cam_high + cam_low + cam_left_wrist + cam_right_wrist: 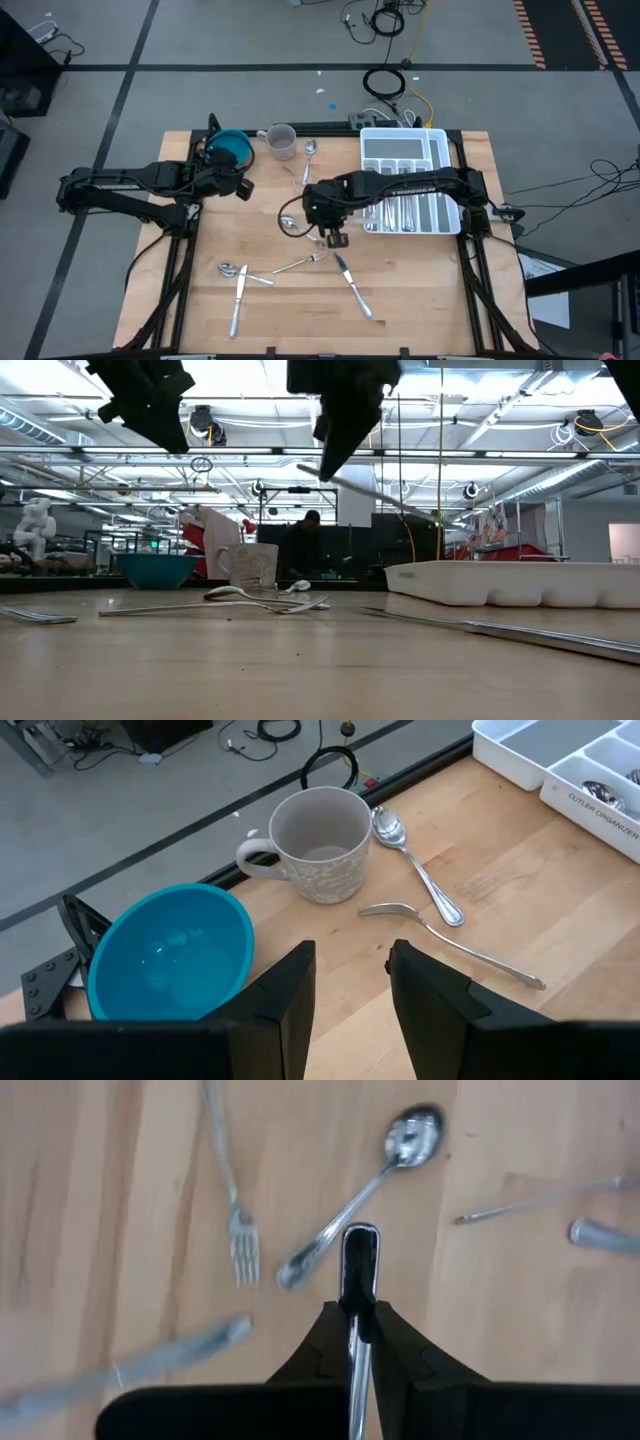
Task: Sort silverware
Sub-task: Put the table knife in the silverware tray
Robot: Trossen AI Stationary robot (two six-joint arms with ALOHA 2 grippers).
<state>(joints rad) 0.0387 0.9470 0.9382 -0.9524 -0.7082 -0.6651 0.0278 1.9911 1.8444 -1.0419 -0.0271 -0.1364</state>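
Observation:
My right gripper (336, 238) hangs over the middle of the table, shut on one slim piece of silverware (380, 495); fork, spoon or knife, I cannot tell. Below it loose silverware lies flat on the wood: a spoon (360, 1200), a fork (230, 1190) and a knife (130, 1370). More pieces lie near the front left (238, 285), and a spoon (415, 860) and a fork (450, 940) by the mug. My left gripper (350, 990) stands open above the table beside the blue bowl (170, 955), touching nothing. My right gripper pinches the piece between its two fingers near one end; the short rounded end (359, 1250) sticks out past the fingertips. The fingers come from above, pointing steeply down. The piece is lifted clear of the table and slants, its long free part (410, 510) reaching away to one side.
A white compartmented tray (432, 140) with silverware in it stands at the table's right, close to the right arm. A pale mug (281, 141) and the blue bowl (230, 148) stand at the far left. Bare wood lies along the near edge at the right.

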